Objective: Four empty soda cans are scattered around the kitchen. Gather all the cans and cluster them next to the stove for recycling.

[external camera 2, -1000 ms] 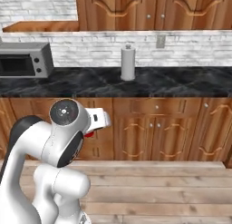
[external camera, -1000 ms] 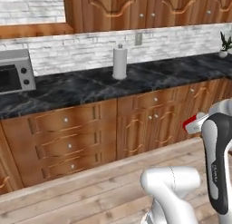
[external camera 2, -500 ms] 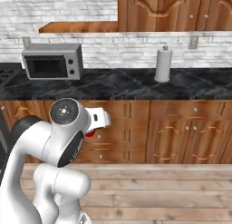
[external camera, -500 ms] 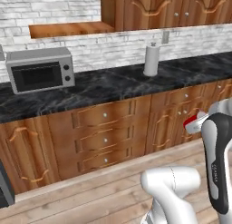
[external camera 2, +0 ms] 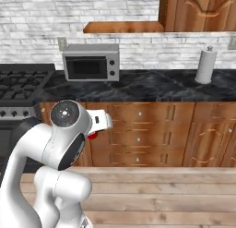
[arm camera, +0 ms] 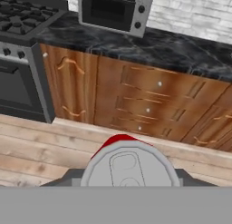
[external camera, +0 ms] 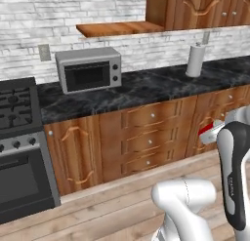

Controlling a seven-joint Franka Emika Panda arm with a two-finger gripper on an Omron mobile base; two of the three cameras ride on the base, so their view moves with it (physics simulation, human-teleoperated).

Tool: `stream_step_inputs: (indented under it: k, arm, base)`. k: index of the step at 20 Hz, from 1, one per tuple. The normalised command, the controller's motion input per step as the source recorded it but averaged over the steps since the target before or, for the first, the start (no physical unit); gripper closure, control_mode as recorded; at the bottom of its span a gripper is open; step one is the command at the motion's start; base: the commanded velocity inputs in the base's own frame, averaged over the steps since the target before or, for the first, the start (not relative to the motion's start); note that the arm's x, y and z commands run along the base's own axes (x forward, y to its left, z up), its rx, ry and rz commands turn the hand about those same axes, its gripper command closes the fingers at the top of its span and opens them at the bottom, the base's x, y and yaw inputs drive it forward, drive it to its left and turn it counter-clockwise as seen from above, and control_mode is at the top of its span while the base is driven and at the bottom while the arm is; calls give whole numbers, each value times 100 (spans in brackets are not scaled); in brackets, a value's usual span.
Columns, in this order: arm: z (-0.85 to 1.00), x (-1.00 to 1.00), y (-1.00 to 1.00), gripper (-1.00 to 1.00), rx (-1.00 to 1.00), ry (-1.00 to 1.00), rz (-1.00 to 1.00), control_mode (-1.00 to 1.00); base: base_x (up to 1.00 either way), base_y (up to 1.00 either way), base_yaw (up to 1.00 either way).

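Gripper [arm camera: 129, 184] clamped on a red can [arm camera: 130, 166], facing the counter [external camera: 146, 91].
In the hand view the can's silver top sits at 6 o'clock, between the fingers; the stove [arm camera: 22, 19] lies at 10 o'clock, the microwave [arm camera: 115, 11] at 12, on the counter.

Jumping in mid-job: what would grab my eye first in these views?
The red soda can with a silver top fills the bottom of the hand view, clamped in the gripper. Behind it, the silver microwave with a dark door sits on the black marble counter. The black gas stove with cast-iron grates stands at the counter's left end.
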Motion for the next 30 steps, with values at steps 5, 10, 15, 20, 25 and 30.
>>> stream_step_inputs:
  k: [5, 10, 15, 20, 25, 30]
  arm:
    - [0, 0, 0, 100, 0, 0, 0, 100]
    - [0, 0, 0, 100, 0, 0, 0, 100]
    - [0, 0, 0, 100, 0, 0, 0, 100]
    - [0, 0, 0, 100, 0, 0, 0, 100]
    - [0, 0, 0, 100, 0, 0, 0, 100]
    - [0, 0, 0, 100, 0, 0, 0, 100]
  base:
    - [0, 100, 0]
    - [0, 100, 0]
    - [0, 100, 0]
    - [0, 100, 0]
    - [0, 100, 0]
    - [0, 100, 0]
